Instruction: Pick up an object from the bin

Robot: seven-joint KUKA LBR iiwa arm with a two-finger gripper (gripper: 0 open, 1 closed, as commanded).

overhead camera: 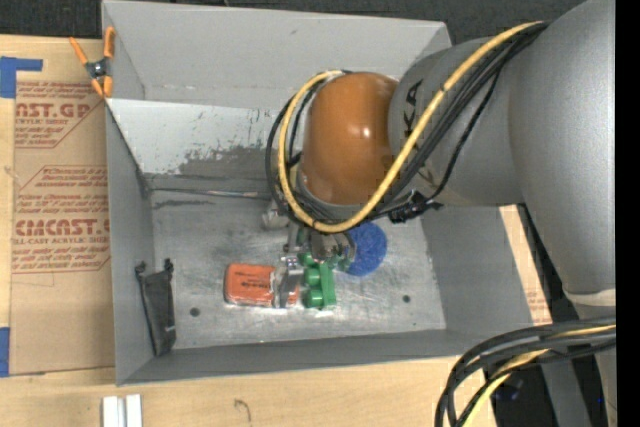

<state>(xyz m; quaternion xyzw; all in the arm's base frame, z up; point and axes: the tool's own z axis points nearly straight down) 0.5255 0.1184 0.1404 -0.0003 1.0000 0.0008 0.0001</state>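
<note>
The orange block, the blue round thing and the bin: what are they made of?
The orange block looks like smooth plastic, maybe in clear wrap: pale glints along its edge. The blue round thing looks dull and soft, perhaps foam; I cannot be sure. The bin is grey metal, matt, with scratches on its wall.

In the bin [200,215], a packet [249,284] lies left of a block [321,288]; disc [368,251] behind-right, bar [157,307] far left.
</note>
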